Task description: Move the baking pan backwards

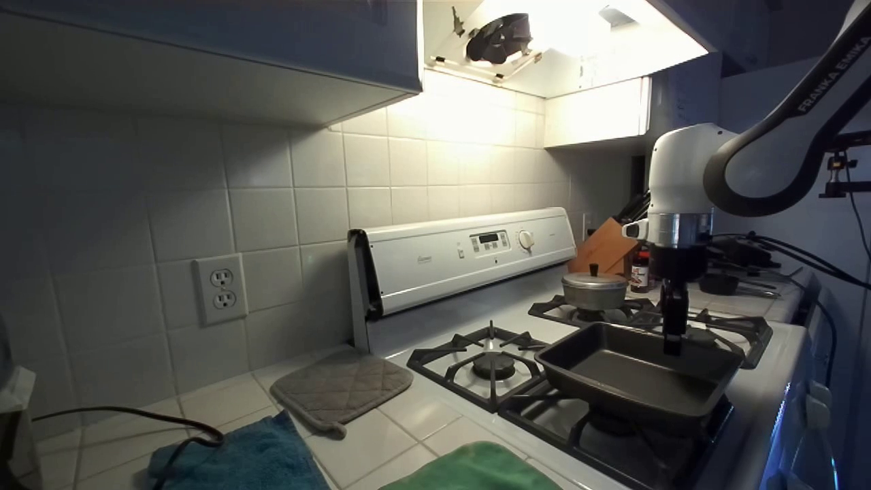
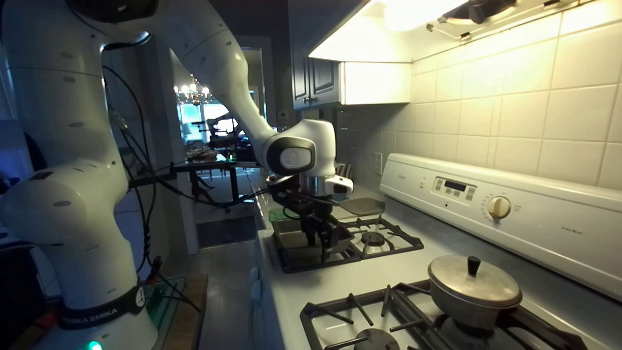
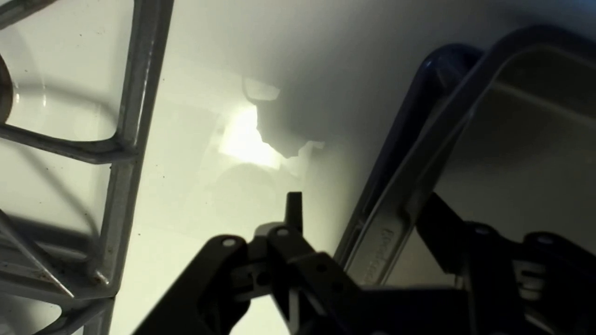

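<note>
A wall of pale square tiles backs the scene. Against it stands a white gas stove, its backguard upright along the rear. The Franka arm reaches over the stove from the front, its wrist turned downward. Above hangs a lit range hood, and a tiled tabletop flanks the stove.

The baking pan, dark and rectangular with a flared rim, sits on a front burner grate, apart from the backguard. The jaws point down at its side wall facing the middle of the stove. In the wrist view they stand well apart, astride the rim: one inside the pan, close by the wall, though I cannot tell whether it touches; the other outside, over the white stovetop, with a clear gap to the rim.

A silver lidded saucepan stands upright on a rear burner at the opposite end of the stove. Past it is a slanted wooden knife block. On the tabletop near the pan's end lie a blue towel, a green cloth and a grey quilted pot holder. A labelled bottle stands near the saucepan; an outlet is set in the tiles.
</note>
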Controlling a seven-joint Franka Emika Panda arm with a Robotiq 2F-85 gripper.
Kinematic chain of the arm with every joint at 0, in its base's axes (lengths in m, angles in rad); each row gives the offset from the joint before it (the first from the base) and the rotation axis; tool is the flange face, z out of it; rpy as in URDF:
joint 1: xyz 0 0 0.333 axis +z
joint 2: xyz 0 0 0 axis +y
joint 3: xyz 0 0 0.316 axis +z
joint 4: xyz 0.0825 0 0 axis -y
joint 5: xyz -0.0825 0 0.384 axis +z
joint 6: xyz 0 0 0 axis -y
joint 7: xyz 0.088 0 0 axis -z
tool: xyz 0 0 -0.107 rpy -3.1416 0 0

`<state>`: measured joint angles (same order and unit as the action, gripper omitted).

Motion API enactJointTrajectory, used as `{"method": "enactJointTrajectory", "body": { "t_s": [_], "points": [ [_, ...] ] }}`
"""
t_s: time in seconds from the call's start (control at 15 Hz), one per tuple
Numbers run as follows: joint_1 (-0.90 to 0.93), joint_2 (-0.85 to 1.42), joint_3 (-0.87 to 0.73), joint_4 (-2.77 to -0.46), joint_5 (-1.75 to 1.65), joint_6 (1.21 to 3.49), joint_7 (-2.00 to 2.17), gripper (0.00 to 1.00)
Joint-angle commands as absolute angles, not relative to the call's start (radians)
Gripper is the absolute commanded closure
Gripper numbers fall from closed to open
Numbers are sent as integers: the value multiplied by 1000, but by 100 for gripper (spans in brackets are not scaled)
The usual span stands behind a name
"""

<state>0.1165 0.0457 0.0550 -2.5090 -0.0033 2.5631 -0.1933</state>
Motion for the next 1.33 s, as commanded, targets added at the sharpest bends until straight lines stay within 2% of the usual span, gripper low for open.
{"method": "enactJointTrajectory", "body": {
  "t_s": [0.0, 0.13, 0.2, 0.47, 0.6, 0.73, 0.8, 0.87, 0.93, 1.0, 1.13, 1.27],
  "points": [
    [97, 58, 64, -2505, -7, 2580, -205, 35],
    [95, 58, 64, -2504, -8, 2578, -203, 38],
    [94, 59, 64, -2504, -7, 2578, -204, 42],
    [91, 61, 64, -2502, -8, 2576, -202, 51],
    [91, 63, 64, -2501, -8, 2576, -202, 45],
    [90, 65, 63, -2499, -9, 2575, -200, 47],
    [90, 67, 63, -2498, -9, 2574, -198, 56],
    [90, 68, 63, -2497, -9, 2573, -198, 72],
    [89, 70, 63, -2496, -10, 2573, -197, 75],
    [89, 71, 64, -2495, -10, 2572, -197, 83],
    [89, 71, 64, -2488, -10, 2570, -195, 80],
    [88, 72, 64, -2487, -10, 2571, -195, 83]
  ]
}}
